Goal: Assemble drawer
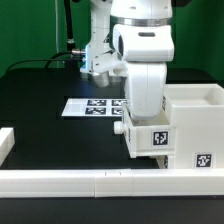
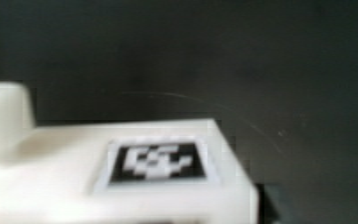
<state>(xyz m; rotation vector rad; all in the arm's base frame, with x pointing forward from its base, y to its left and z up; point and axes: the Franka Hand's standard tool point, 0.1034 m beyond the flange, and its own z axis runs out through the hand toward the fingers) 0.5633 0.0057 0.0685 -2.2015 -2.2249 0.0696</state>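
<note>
Going left to right in the exterior view: a short white rail piece point(image 1: 6, 143) is lying at the left edge of the black surface point(image 1: 45, 125). The marker board point(image 1: 95, 106) is lying flat mid-surface, tags up, nothing on it. My arm point(image 1: 145, 60) is coming down in the middle, blocking the board's right end and the left part of the drawer. The drawer housing point(image 1: 185, 125) is sitting at the exterior view's right, open top facing up; I cannot tell what is inside, since the interior is hidden past its rim. A smaller tagged white part point(image 1: 152, 137) is sitting against the housing's left face. A long low rail point(image 1: 100, 182) is running along the front edge, touching the housing's base.

In the wrist view, which is blurred, a white tagged block point(image 2: 158, 165) is filling the lower frame, with dark surface behind it.

My pincer is hiding behind my own wrist, so I cannot tell whether its fingers are apart or together.
</note>
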